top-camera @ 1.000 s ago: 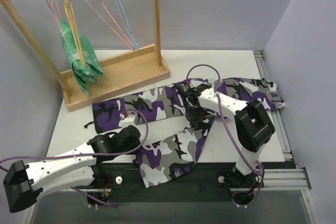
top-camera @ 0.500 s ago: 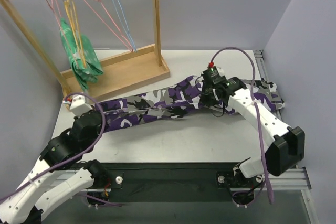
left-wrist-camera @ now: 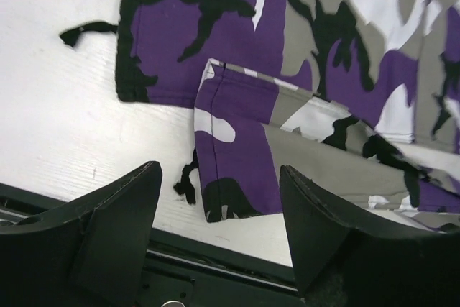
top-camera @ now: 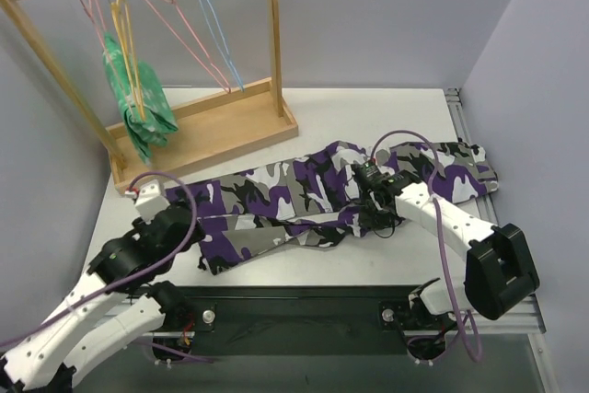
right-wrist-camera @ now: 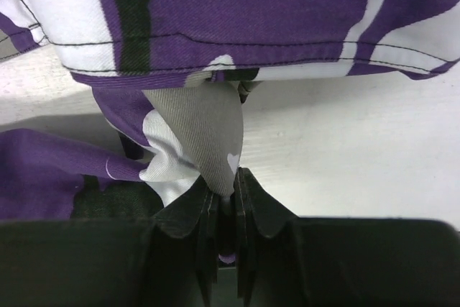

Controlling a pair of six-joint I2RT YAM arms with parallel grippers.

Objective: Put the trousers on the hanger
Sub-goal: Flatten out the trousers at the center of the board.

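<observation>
The jaws of the right gripper (right-wrist-camera: 224, 192) are pinching the purple, black, white and grey camouflage trousers (top-camera: 304, 192) mid-fold; the jaws of the left gripper (left-wrist-camera: 219, 170) are hanging open. Next, likely: lowering the left gripper to the trousers' left end.

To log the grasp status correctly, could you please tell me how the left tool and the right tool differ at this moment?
The left tool stands open and holds nothing; the right tool is shut on a pinched fold of the trousers. The left tool hovers above a trouser-leg hem at the garment's left end; the right tool sits further right, mid-garment. Only the right tool is low over the trousers.
</observation>
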